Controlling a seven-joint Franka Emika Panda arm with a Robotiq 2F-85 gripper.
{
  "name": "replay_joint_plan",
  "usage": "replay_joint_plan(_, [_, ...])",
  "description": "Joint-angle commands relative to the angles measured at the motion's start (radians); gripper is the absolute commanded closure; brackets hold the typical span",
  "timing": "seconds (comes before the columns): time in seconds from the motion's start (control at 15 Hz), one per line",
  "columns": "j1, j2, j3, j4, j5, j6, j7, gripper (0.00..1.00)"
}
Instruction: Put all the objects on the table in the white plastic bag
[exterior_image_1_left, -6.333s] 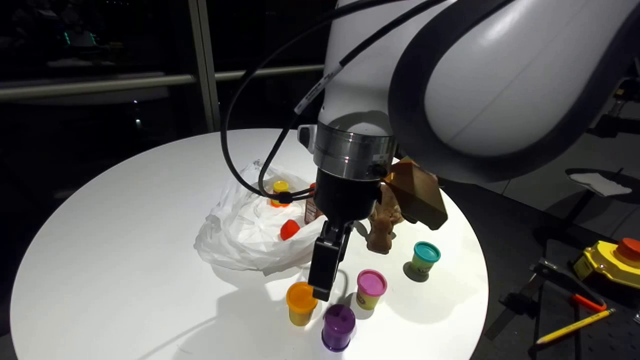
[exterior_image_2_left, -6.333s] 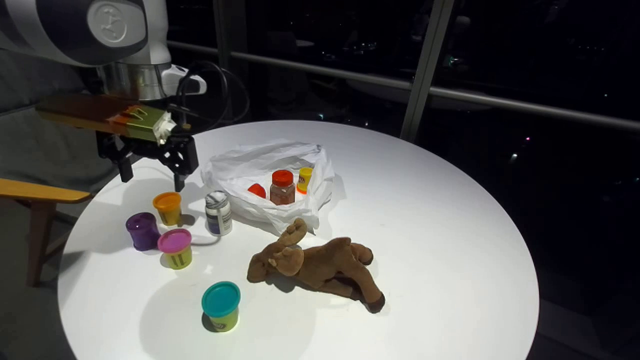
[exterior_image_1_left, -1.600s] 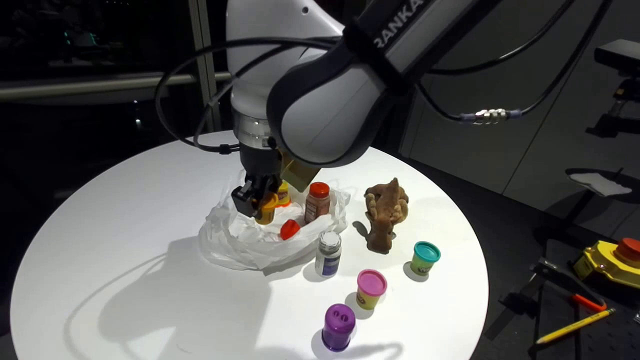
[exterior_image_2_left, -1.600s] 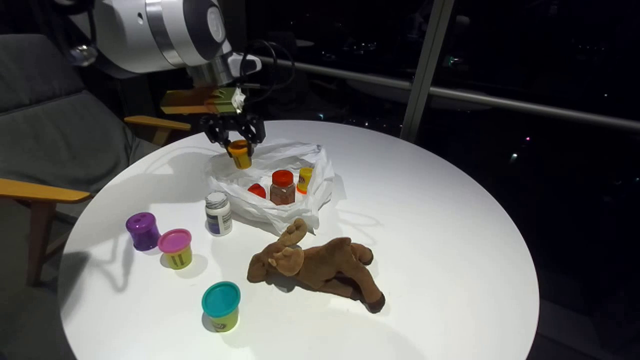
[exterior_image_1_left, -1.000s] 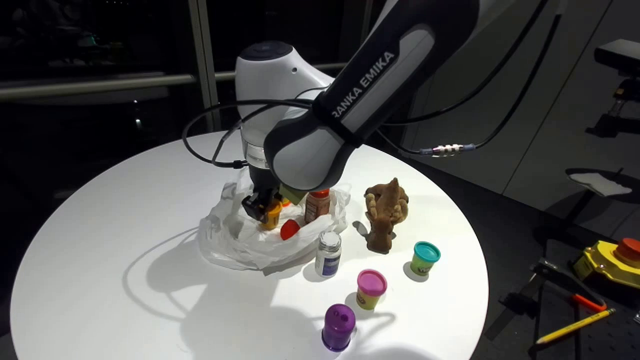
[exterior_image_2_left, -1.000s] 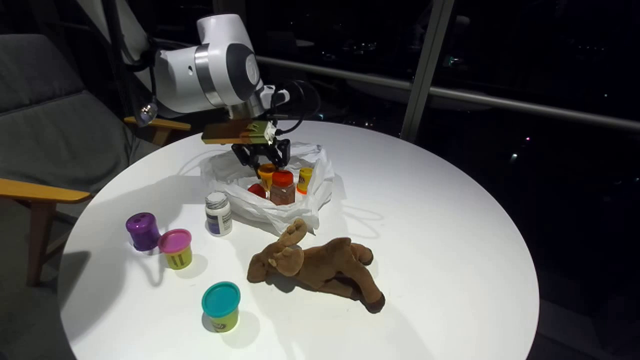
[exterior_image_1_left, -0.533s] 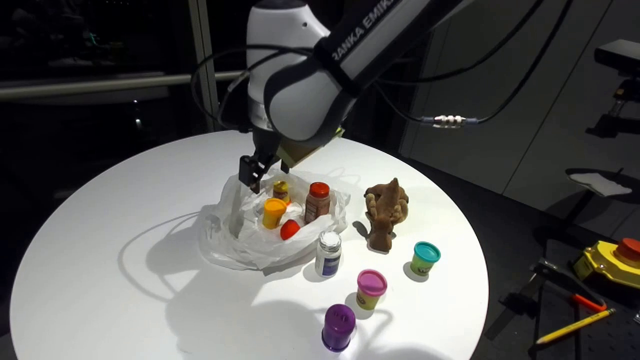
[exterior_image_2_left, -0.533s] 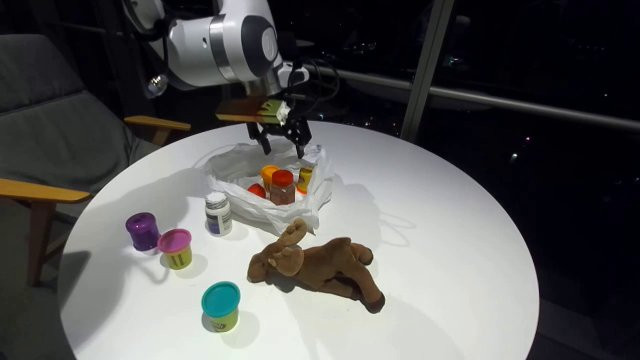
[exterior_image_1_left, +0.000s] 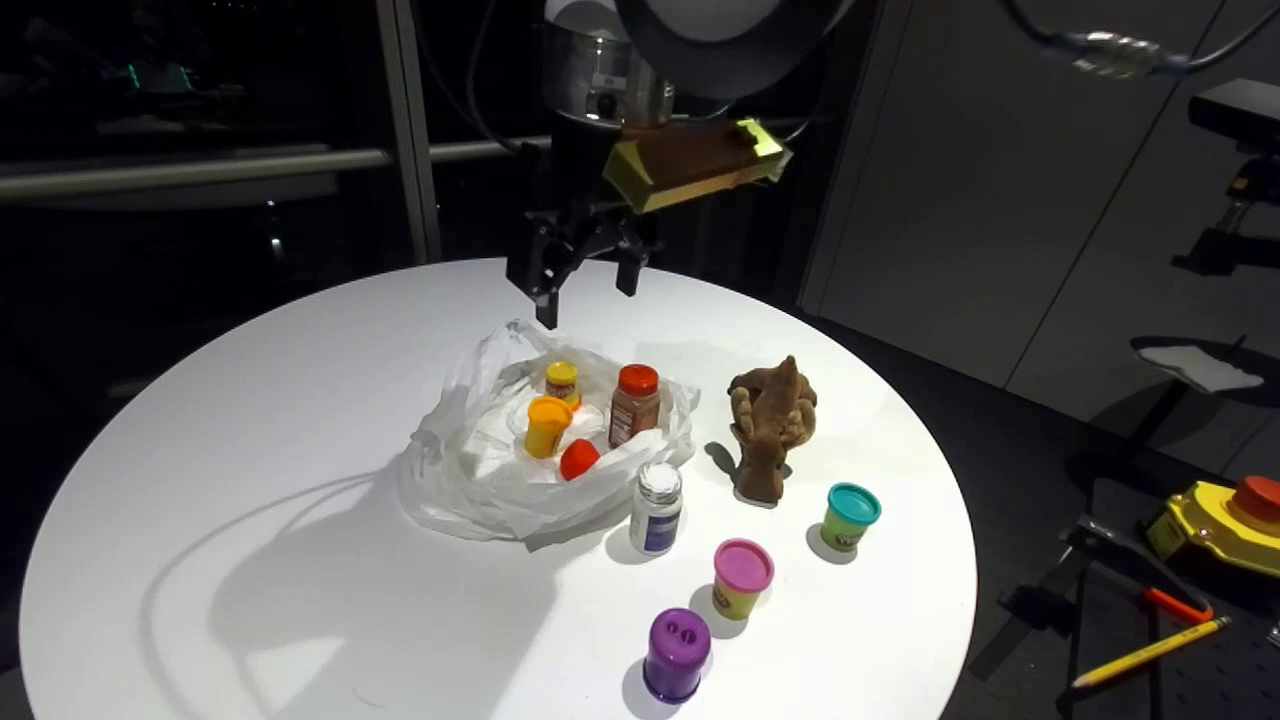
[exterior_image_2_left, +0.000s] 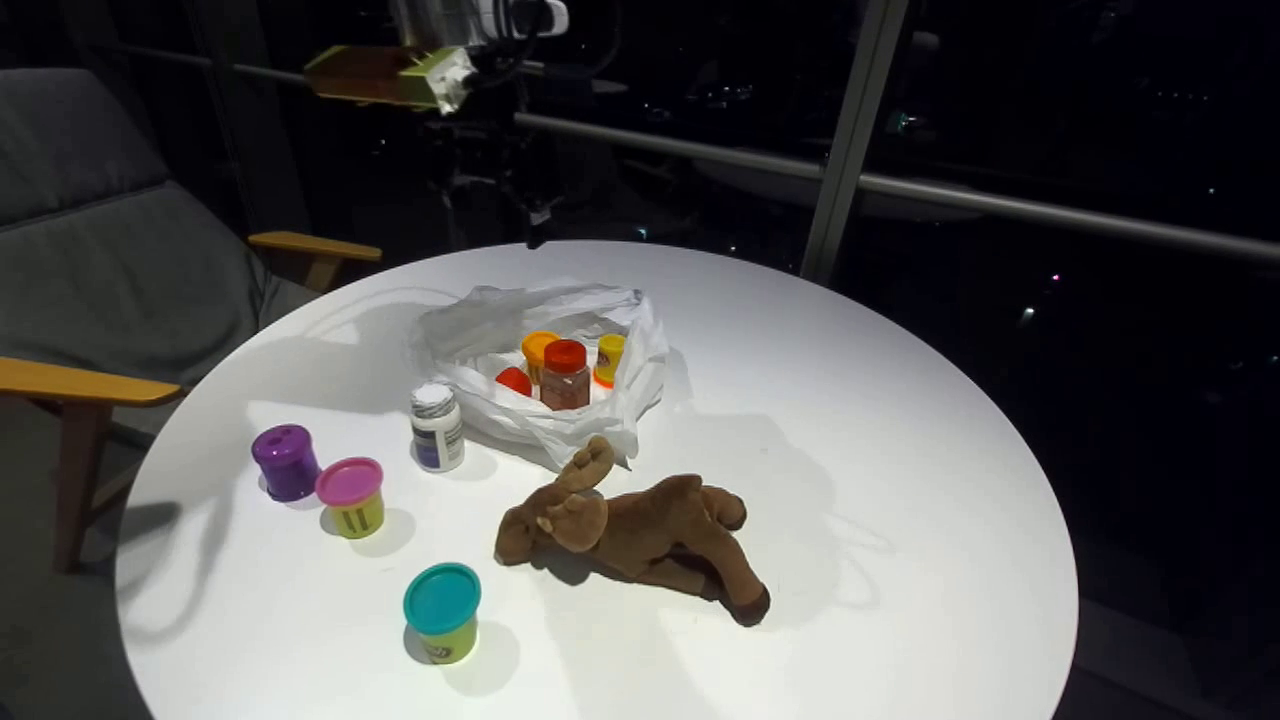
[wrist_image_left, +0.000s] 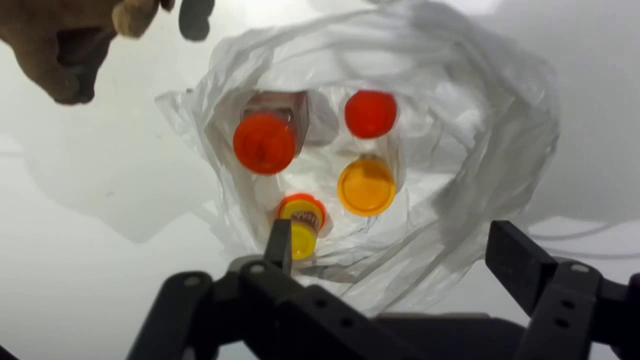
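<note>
in the wrist view the gripper (wrist_image_left: 391, 243) has its jaws spread, and the white plastic bag (wrist_image_left: 517, 95) lies open at 12 o'clock from them, apart, holding four things: one yellow cup (wrist_image_left: 304, 235) nearest at 9, one orange cup (wrist_image_left: 365, 187) at 11, one red-capped jar (wrist_image_left: 265, 145) at 10 and one rounded red item (wrist_image_left: 371, 115) at 12. outward from the bag, in an exterior view, the table (exterior_image_1_left: 220, 420) bears five more: one white bottle (exterior_image_1_left: 657, 510) at 4 o'clock, one brown plush (exterior_image_1_left: 772, 420) at 3, one pink cup (exterior_image_1_left: 742, 578) at 4, one purple cup (exterior_image_1_left: 677, 655) at 5 and one teal cup (exterior_image_1_left: 850, 518) between 3 and 4.
</note>
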Motion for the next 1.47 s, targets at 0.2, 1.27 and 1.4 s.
replay_joint_plan(0.2, [-0.002, -0.178, 0.122, -0.315, 0.067, 0.015, 0.099, 0.00])
replay_joint_plan(1.27, [-0.196, -0.061, 0.167, -0.356, 0.362, 0.136, -0.189, 0.00])
replay_joint_plan(1.4, [-0.218, -0.060, 0.187, -0.356, 0.405, 0.138, -0.261, 0.00])
